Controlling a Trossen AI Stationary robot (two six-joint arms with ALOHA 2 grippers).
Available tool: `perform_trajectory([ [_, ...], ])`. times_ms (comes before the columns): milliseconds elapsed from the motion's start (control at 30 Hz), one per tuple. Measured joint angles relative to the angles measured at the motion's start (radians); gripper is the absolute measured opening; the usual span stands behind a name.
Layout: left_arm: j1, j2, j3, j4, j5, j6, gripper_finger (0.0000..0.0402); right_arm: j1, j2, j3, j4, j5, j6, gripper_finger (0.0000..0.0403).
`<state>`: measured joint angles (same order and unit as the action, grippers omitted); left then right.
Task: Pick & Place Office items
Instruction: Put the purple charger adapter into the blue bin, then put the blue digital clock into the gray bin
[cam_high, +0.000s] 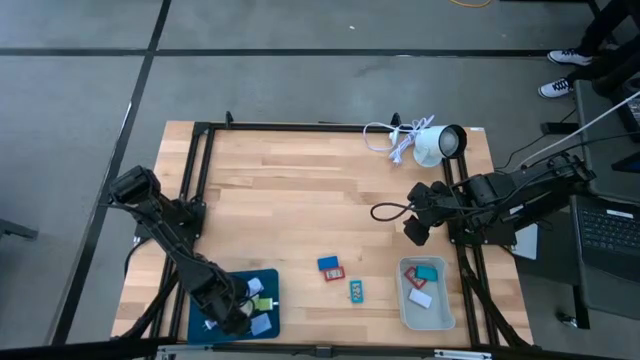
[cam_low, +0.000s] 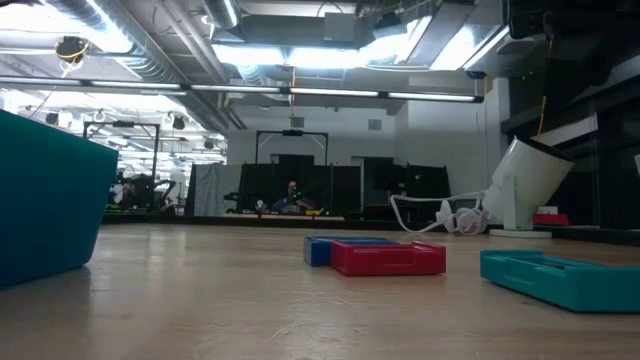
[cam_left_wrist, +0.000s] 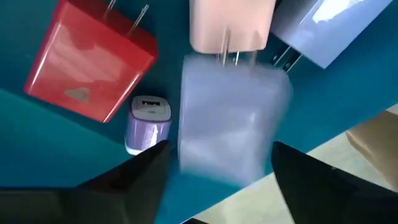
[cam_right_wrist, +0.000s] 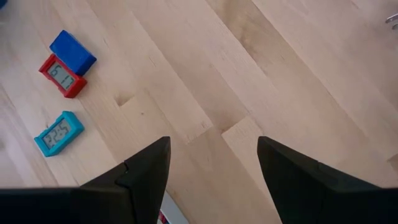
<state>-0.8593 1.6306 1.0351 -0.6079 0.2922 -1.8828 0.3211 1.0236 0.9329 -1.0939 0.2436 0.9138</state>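
Office items are seen in three groups: chargers on the blue tray (cam_high: 200, 320) at seven o'clock on the bench (cam_high: 290, 190), three small pieces (cam_high: 340, 275) loose near six o'clock, and more in the grey bin (cam_high: 405, 300) at five o'clock. The left gripper (cam_left_wrist: 214, 158) is held spread around a pale blue charger (cam_left_wrist: 227, 124) on the tray. The right gripper (cam_right_wrist: 211, 162) is held open over bare wood at three o'clock, nothing between its fingers.

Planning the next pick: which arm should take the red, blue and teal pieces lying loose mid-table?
Right, probably. The right tool hangs open over bare wood, with the red piece, blue piece and teal piece close by. The left tool is down in the blue tray, around a pale block.
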Motion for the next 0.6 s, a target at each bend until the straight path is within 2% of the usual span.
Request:
perform_trajectory([
  [133, 0.001, 0.0, 0.0, 0.001, 0.003, 0.0, 0.0311, 0.0, 0.0, 0.0, 0.0, 0.006, 0.0, 0.0245],
  [300, 0.021, -0.002, 0.01, 0.0, -0.009, -0.002, 0.0318, 0.0, 0.0, 0.0, 0.001, 0.022, -0.002, 0.0245],
  [467, 0.068, -0.052, 0.064, -0.047, -0.13, 0.063, 0.0315, 0.0, 0.0, 0.0, 0.016, 0.021, -0.005, 0.0245],
  [600, 0.148, -0.111, 0.132, -0.146, -0.288, 0.164, 0.0315, 0.0, 0.0, 0.0, 0.036, 0.022, -0.005, 0.0245],
])
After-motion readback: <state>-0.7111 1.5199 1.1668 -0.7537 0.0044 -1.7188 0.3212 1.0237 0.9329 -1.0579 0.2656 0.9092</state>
